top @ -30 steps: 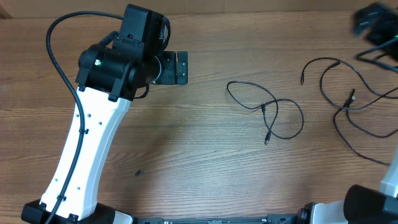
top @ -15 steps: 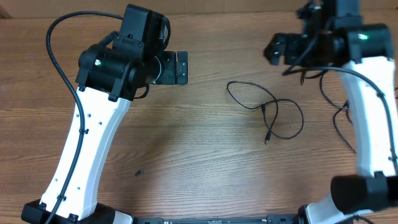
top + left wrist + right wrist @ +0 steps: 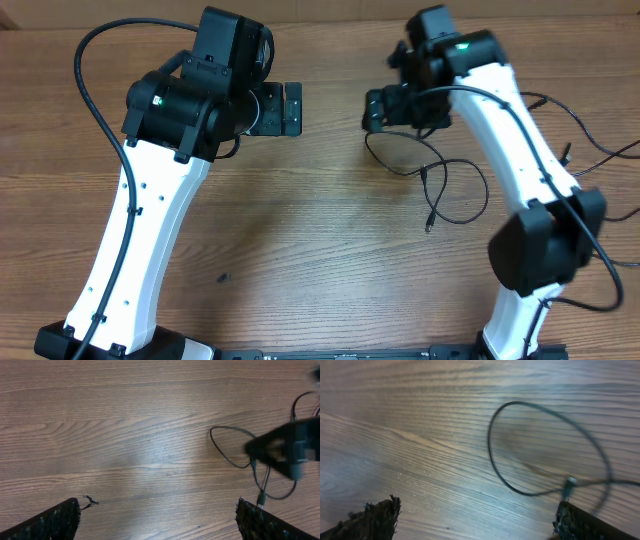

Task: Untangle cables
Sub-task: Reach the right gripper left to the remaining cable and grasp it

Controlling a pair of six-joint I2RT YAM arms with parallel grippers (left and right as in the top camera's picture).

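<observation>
Brown wood-grain table (image 3: 330,260), thin black looped cables with small plugs (image 3: 455,190) lying right of centre, more strands toward the right edge, left tool (image 3: 290,108) spread wide, empty, right tool (image 3: 373,110) spread wide, empty, above the loop's left end

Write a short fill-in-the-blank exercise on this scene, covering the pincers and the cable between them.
1. The left pincer and the right pincer both stand ___.
2. The looped cable lies nearer the ___ pincer.
3. That cable is held by ___ pincer.
4. It rests on a ___ table.

Missing words: open; right; neither; wooden
</observation>
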